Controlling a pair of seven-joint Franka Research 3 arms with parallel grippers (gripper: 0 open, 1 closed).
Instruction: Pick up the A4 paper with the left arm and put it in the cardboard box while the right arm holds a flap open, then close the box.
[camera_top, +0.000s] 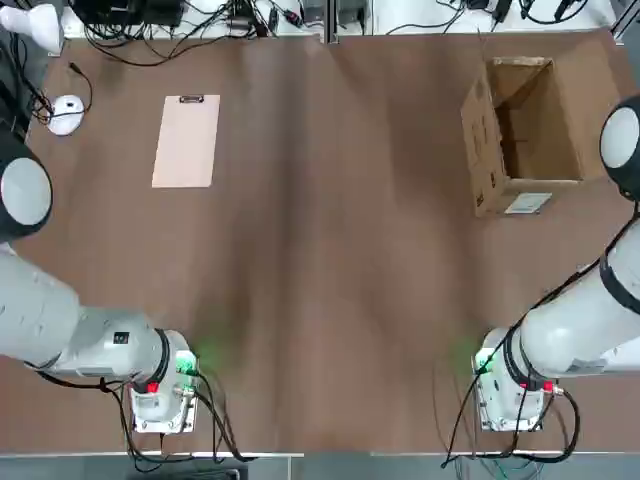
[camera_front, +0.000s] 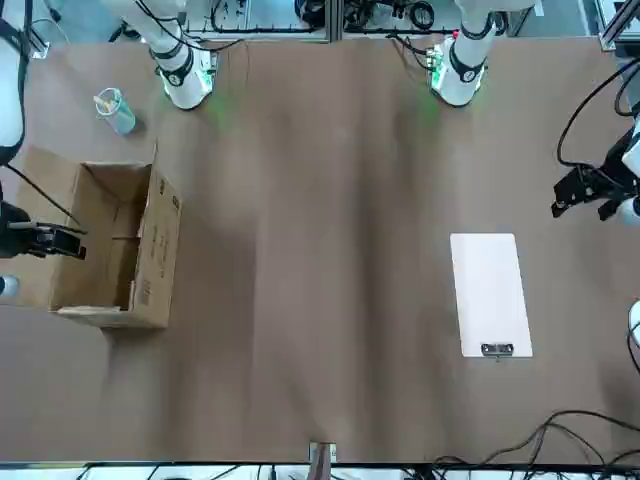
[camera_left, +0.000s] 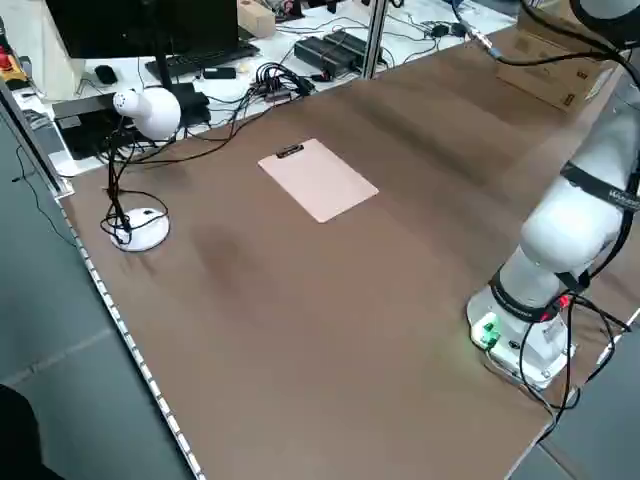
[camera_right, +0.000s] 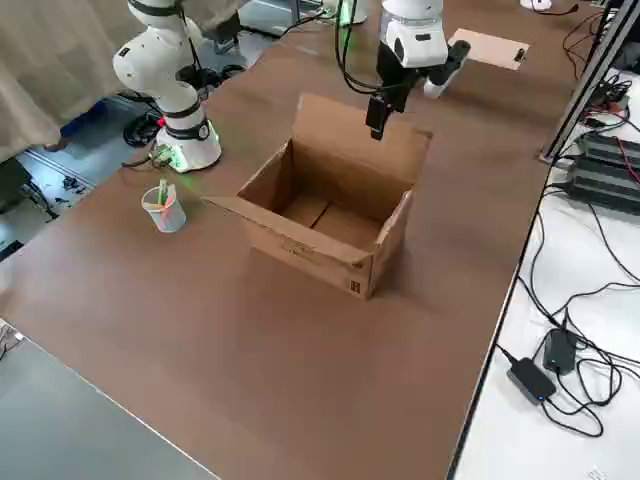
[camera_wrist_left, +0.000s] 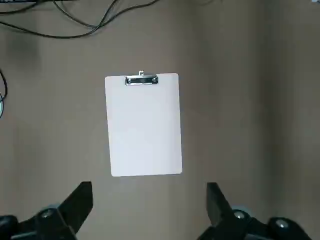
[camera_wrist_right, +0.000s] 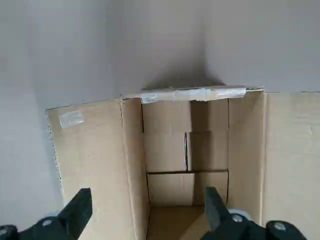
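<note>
The A4 paper (camera_top: 186, 140) lies flat at the far left of the table, its dark clip at the far short edge. In the left wrist view the A4 paper (camera_wrist_left: 143, 125) sits just beyond my left gripper (camera_wrist_left: 148, 200), which hangs open above the table with nothing between its fingers. The cardboard box (camera_top: 520, 130) stands at the far right with its flaps up and its inside bare. My right gripper (camera_wrist_right: 146, 207) hovers open over the box's (camera_wrist_right: 185, 150) open top. From the front, the right gripper (camera_front: 45, 241) is above the box's outer side.
A white desk lamp (camera_left: 150, 110) stands on the table near its far left corner, its round base (camera_top: 65, 113) beside the paper. A clear cup (camera_front: 115, 110) with small things in it stands near the right arm's base. Cables (camera_top: 170, 35) run along the far edge.
</note>
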